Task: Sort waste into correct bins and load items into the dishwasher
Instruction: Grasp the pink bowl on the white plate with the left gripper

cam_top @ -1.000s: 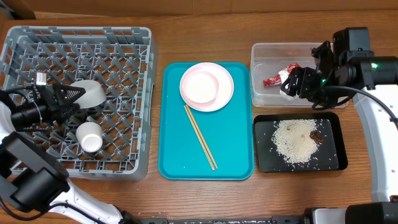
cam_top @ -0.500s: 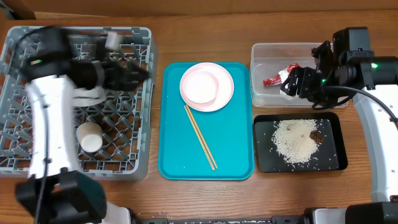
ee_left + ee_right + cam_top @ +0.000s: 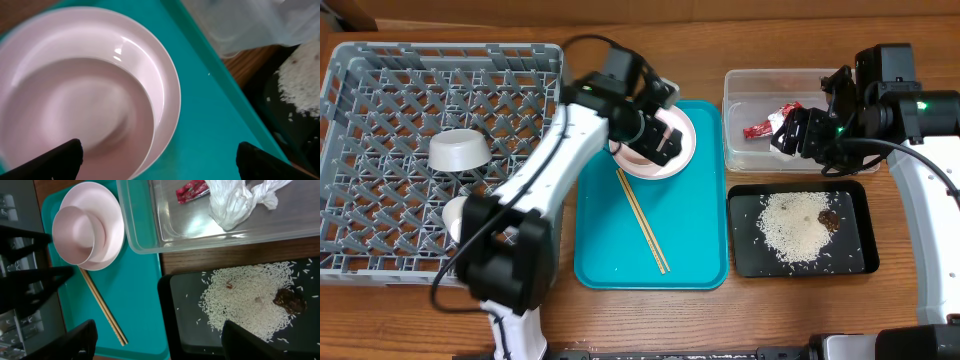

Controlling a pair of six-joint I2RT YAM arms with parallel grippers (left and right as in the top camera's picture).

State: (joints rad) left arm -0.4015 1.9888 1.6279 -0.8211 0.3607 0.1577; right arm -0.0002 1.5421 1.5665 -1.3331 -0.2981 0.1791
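My left gripper (image 3: 657,140) (image 3: 160,162) is open and empty, low over the pink bowl (image 3: 75,115), which stands on the pink plate (image 3: 685,145) (image 3: 155,55) on the teal tray. The chopsticks (image 3: 642,220) (image 3: 102,307) lie on that tray below the plate. The white bowl (image 3: 458,150) and the small cup (image 3: 455,222) sit in the grey crate (image 3: 380,100). My right gripper (image 3: 803,138) (image 3: 160,340) is open and empty at the front edge of the clear tub (image 3: 740,85). The tub holds the red wrapper (image 3: 192,190) and the tissue (image 3: 235,202). Rice (image 3: 798,228) and a brown scrap (image 3: 829,218) lie in the black tray (image 3: 745,262).
The teal tray (image 3: 695,240) lies between the crate and the two bins. My left arm (image 3: 535,180) stretches from the crate's right edge across to the plate. Bare wooden table (image 3: 620,320) shows along the front.
My left arm has swung right, from the bowl in the crate over to the plate on the teal tray. The bowl stays in the crate. The right arm has not moved.
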